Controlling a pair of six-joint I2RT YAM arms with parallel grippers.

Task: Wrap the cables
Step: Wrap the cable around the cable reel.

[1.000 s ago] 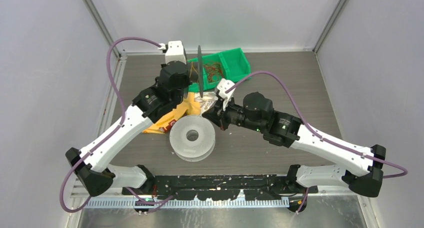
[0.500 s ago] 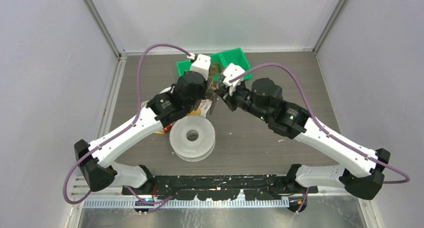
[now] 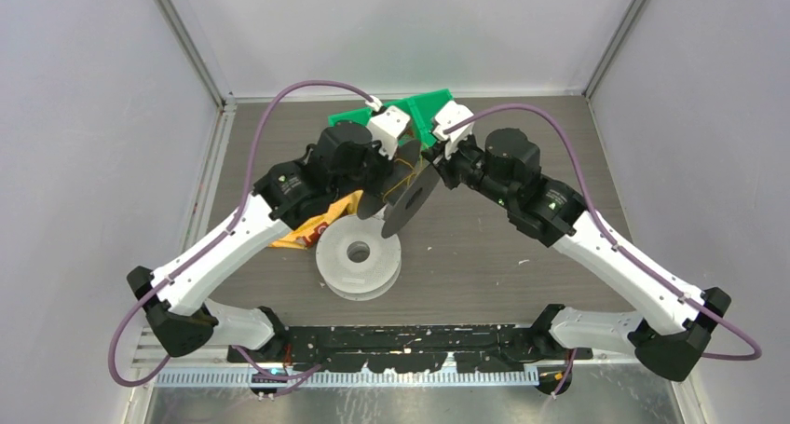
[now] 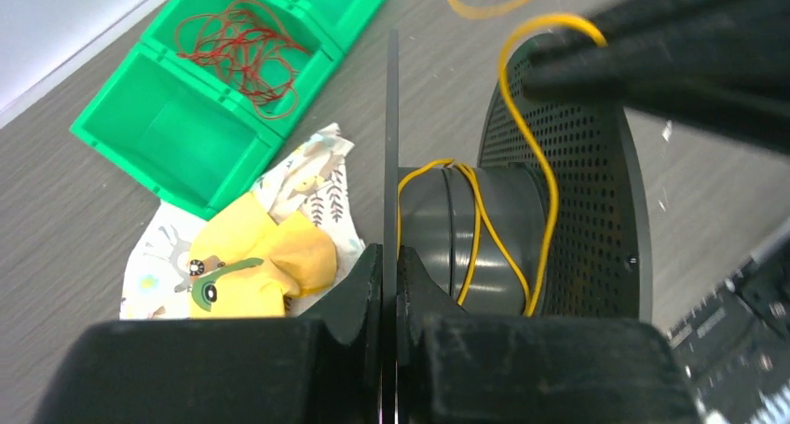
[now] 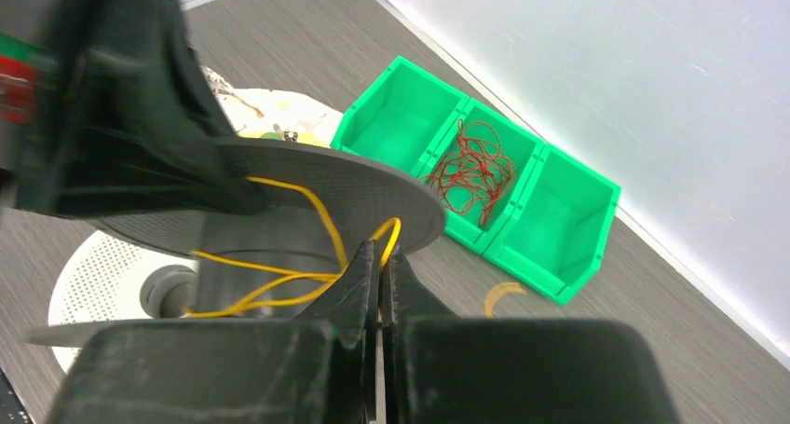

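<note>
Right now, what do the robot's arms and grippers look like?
Left arm and right arm: white shells, black joints, a purple hose looping along each, a white camera block at each wrist. Left gripper and right gripper: matte black fingers.

Left arm (image 3: 214, 256) and right arm (image 3: 624, 273): white link shells, rounded; black joint housings (image 3: 340, 154) at shoulder, elbow and wrist; one purple hose (image 3: 321, 83) per arm, looped base to wrist; white camera block (image 3: 389, 126) on each wrist; left gripper (image 4: 389, 284) and right gripper (image 5: 380, 280) matte black, blocky
</note>
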